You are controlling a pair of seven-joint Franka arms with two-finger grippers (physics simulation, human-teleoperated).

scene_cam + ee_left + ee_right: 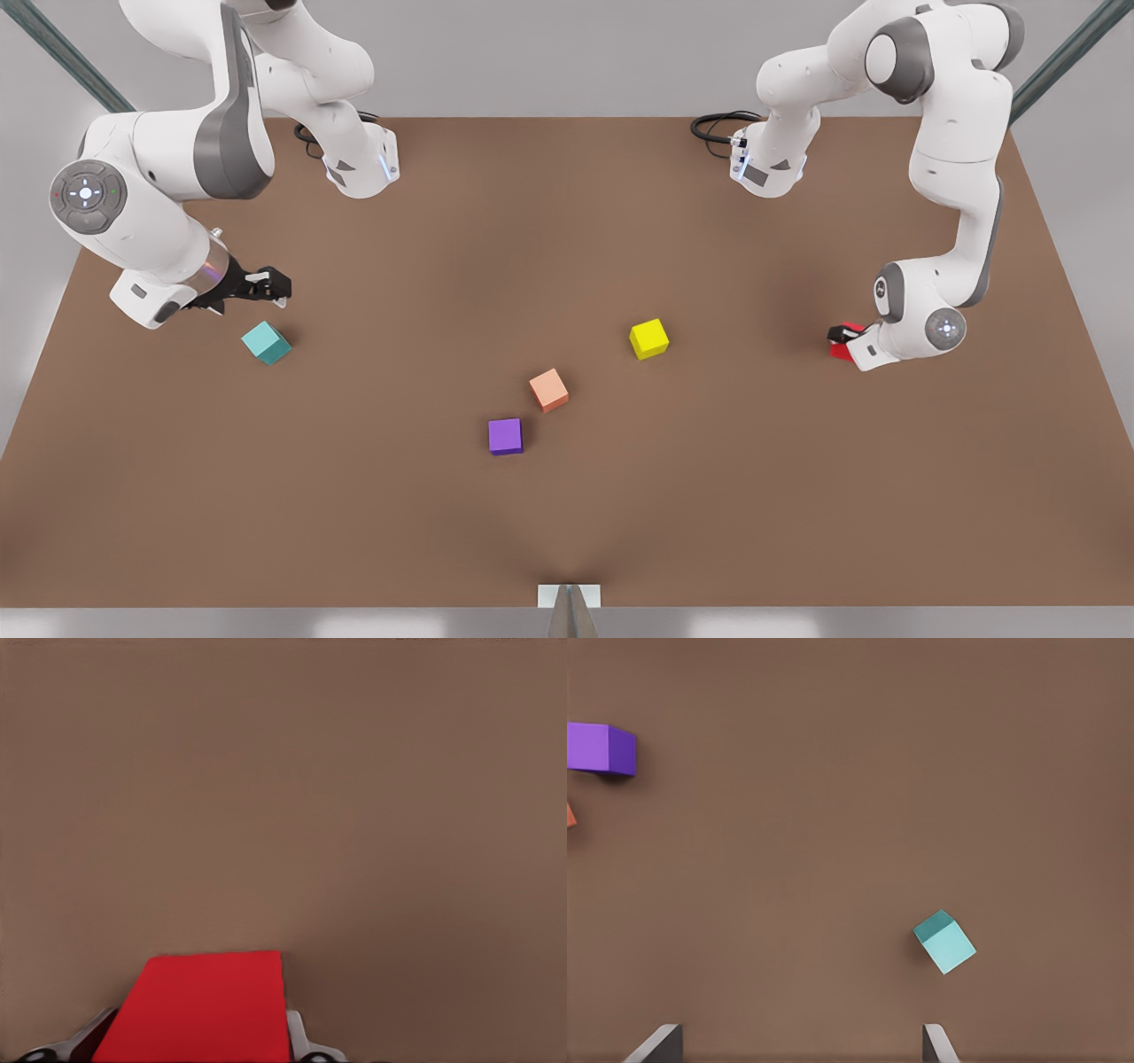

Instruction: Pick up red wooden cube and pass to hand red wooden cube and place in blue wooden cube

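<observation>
The left gripper [839,337], on the front view's right, is down at the table [567,523] with its fingers [297,1032] clamped on the red cube [840,349]. The right gripper [266,288] hovers on the front view's left with its jaws apart, just beside and above the teal cube [266,343]. Yellow [649,338], salmon [549,390] and purple [505,437] cubes sit near the table centre, well apart from both grippers

A plain brown table [567,230] spreads across the whole scene, evenly lit with soft shadows. Behind it, at twelve o'clock, stands a pale grey wall [567,53]. Dark metal struts [62,53] slant in at ten and two o'clock. A small white bracket [569,595] sits at six o'clock.
</observation>
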